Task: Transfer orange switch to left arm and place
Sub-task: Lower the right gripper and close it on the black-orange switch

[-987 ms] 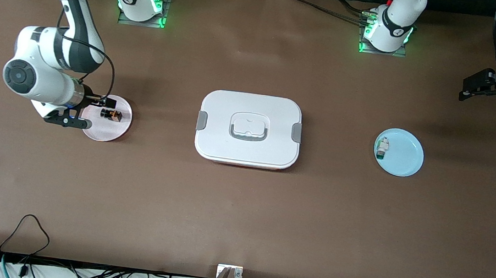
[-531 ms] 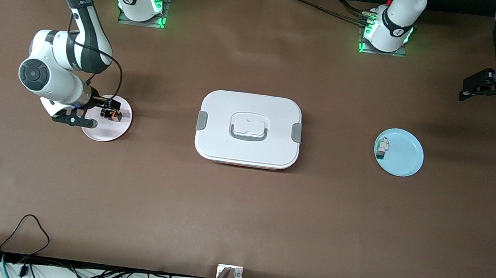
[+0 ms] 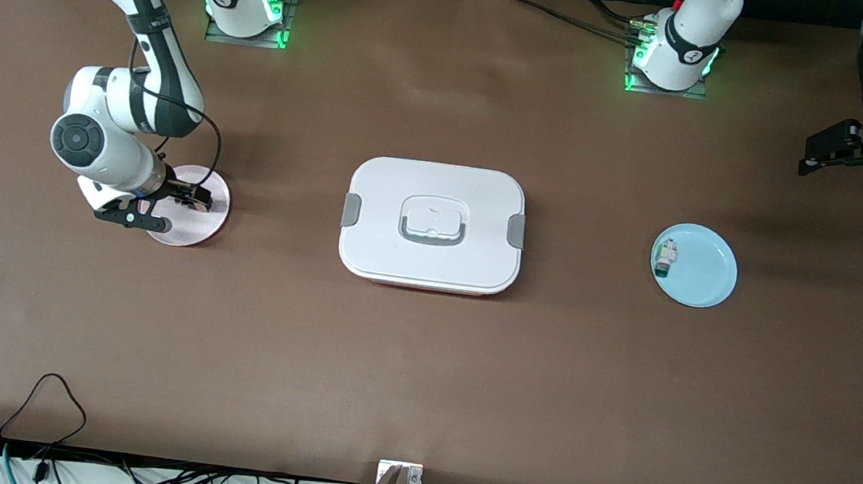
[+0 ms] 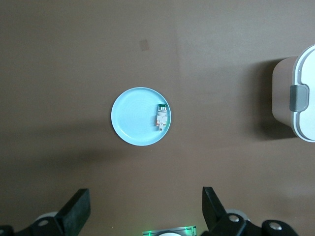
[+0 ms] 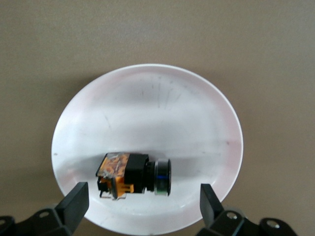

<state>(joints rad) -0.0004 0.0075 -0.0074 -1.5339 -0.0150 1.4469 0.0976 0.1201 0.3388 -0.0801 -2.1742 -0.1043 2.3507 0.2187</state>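
Right claw (image 3: pixel 191 199) has slid toward the box (image 3: pixel 433 224) since a second ago, fingers spread wide over the pink plate (image 3: pixel 200 227), where the orange switch (image 5: pixel 134 174) lies unheld. That box sits mid-tabletop between both plates. Left claw (image 3: pixel 814 154) waits wide open at its own end, the blue plate (image 4: pixel 133 123) with a white-and-green component (image 4: pixel 162 117) below it.

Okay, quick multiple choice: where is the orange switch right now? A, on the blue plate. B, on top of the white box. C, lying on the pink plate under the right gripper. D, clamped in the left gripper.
C: the right wrist view shows the orange switch lying on the pink plate, with the right gripper open over it and its fingers wide of the switch.
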